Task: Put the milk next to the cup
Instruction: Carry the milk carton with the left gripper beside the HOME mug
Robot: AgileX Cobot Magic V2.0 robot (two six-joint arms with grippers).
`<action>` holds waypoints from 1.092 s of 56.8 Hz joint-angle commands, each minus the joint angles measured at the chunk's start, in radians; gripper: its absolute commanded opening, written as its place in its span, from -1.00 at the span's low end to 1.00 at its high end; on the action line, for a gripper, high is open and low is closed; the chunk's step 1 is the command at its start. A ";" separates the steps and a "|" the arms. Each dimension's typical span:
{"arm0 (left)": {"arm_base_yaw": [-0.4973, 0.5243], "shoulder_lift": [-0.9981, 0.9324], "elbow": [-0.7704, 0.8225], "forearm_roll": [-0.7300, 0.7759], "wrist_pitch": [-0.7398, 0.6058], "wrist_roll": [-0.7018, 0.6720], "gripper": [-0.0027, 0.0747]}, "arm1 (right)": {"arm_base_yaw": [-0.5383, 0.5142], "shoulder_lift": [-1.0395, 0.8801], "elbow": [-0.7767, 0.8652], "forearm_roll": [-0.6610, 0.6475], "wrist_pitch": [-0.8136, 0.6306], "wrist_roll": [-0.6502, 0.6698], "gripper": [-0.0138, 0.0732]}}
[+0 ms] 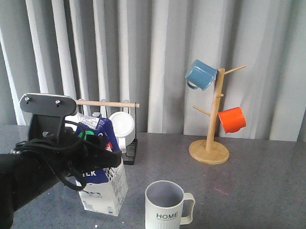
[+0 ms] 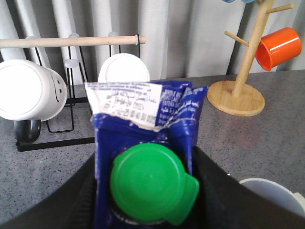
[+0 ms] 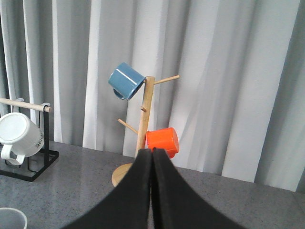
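Milk (image 1: 103,186): clamped near its top in your left gripper (image 1: 93,145), base above table, left of cup (image 1: 165,209). Right gripper (image 3: 152,191): jaws closed, empty. Risk: tall carton may topple on uneven release.

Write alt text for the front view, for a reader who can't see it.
The left gripper clamps a blue-and-white milk carton, held above the grey table just left of the cream "HOME" mug. Behind, a wooden mug tree holds a blue mug and an orange mug.
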 commanded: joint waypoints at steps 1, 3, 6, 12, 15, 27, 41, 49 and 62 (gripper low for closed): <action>-0.005 -0.034 -0.034 -0.029 0.020 0.004 -0.55 | -0.007 -0.005 -0.032 -0.006 -0.064 -0.002 -0.70; -0.005 -0.034 -0.034 -0.029 0.020 0.004 -0.55 | -0.007 -0.005 -0.032 -0.006 -0.064 -0.002 -0.70; -0.005 -0.034 -0.034 -0.029 0.020 0.004 -0.55 | -0.007 -0.005 -0.032 -0.006 -0.064 -0.002 -0.70; -0.005 -0.034 -0.034 -0.029 0.021 0.004 -0.55 | -0.007 -0.005 -0.032 -0.006 -0.064 -0.002 -0.70; -0.005 -0.034 -0.034 -0.029 0.021 0.004 -0.55 | -0.007 -0.005 -0.032 -0.006 -0.064 -0.002 -0.70; -0.005 -0.034 -0.034 -0.029 0.015 0.004 -0.55 | -0.007 -0.005 -0.032 -0.006 -0.064 -0.002 -0.70; -0.002 -0.029 -0.030 -0.030 -0.012 0.004 -0.55 | -0.007 -0.005 -0.032 -0.006 -0.064 -0.002 -0.70; -0.025 -0.014 -0.031 -0.030 -0.022 0.004 -0.55 | -0.007 -0.005 -0.032 -0.006 -0.064 -0.002 -0.70; -0.097 0.070 -0.032 -0.030 -0.082 0.002 -0.55 | -0.007 -0.005 -0.032 -0.006 -0.064 -0.002 -0.70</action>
